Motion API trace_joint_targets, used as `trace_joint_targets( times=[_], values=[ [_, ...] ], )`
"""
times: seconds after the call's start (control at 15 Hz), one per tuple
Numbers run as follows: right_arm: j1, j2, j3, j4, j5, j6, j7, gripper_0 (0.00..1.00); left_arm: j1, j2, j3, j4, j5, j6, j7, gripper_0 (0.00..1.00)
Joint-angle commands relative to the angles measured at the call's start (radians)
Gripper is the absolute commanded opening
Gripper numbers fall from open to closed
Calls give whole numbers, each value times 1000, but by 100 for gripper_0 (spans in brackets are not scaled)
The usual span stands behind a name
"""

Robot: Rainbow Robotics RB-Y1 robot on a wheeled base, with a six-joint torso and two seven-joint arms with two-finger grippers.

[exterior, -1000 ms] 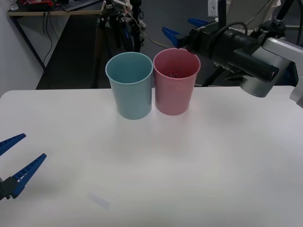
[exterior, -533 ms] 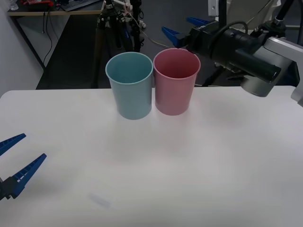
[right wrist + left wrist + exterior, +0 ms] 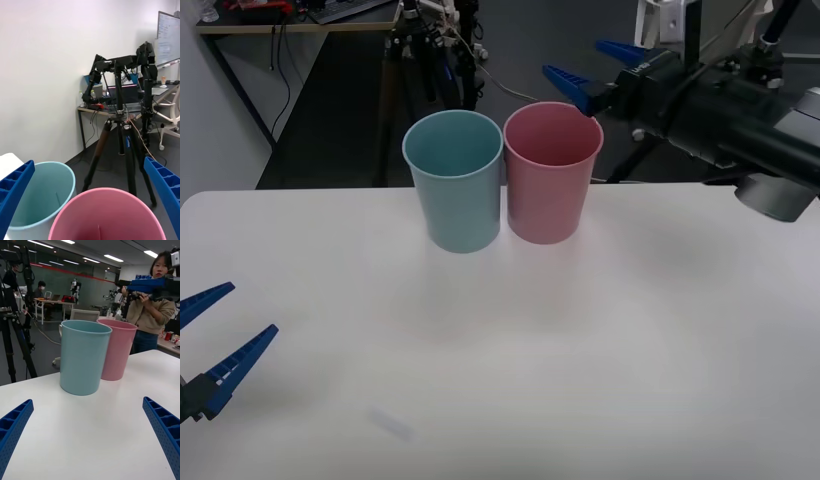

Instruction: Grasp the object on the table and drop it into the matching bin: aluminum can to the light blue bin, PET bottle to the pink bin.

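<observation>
The pink bin (image 3: 548,190) and the light blue bin (image 3: 455,195) stand side by side, upright, at the back of the white table (image 3: 530,350). My right gripper (image 3: 595,68) hangs open and holds nothing, just behind and above the pink bin's rim. From the right wrist, the pink bin (image 3: 107,213) and the light blue bin (image 3: 41,202) lie close below the right gripper (image 3: 89,162). My left gripper (image 3: 220,335) is held open above the table's left edge, facing the light blue bin (image 3: 82,356) and pink bin (image 3: 118,348). The PET bottle is out of view.
A black tripod (image 3: 415,50) stands on the floor right behind the bins, also in the right wrist view as the tripod (image 3: 120,123). A desk (image 3: 280,20) with cables sits at the back left. The table's front and middle are bare white surface.
My right arm has drawn back to the right, but its open gripper is still near the pink bin's rim. The left gripper and both bins have not moved.
</observation>
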Motion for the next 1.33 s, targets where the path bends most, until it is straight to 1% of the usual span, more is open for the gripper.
trace_joint_targets(
  times=[0.07, 0.2, 0.27, 0.47, 0.67, 0.87, 1.0, 1.07, 1.2, 1.33],
  values=[
    [83, -87, -33, -113, -37, -24, 26, 100, 0, 0, 0, 0, 0, 0, 0, 100],
    [214, -137, -140, -222, -17, -24, 20, 100, 0, 0, 0, 0, 0, 0, 0, 100],
    [292, -157, -200, -271, 22, -26, 12, 100, 0, 0, 0, 0, 0, 0, 0, 100],
    [516, -173, -377, -380, 119, -41, -14, 100, 0, 0, 0, 0, 0, 0, 0, 100],
    [686, -179, -493, -432, 134, -72, -27, 100, 0, 0, 0, 0, 0, 0, 0, 100],
    [809, -176, -559, -434, 138, -127, -29, 100, 0, 0, 0, 0, 0, 0, 0, 100],
    [895, -157, -608, -434, 144, -159, -26, 100, 0, 0, 0, 0, 0, 0, 0, 100],
    [930, -140, -628, -432, 165, -171, -29, 100, 0, 0, 0, 0, 0, 0, 0, 100],
    [1020, -77, -696, -432, 239, -199, -40, 100, 0, 0, 0, 0, 0, 0, 0, 100],
    [1082, -35, -732, -434, 302, -225, -55, 100, 0, 0, 0, 0, 0, 0, 0, 100]
  ],
)
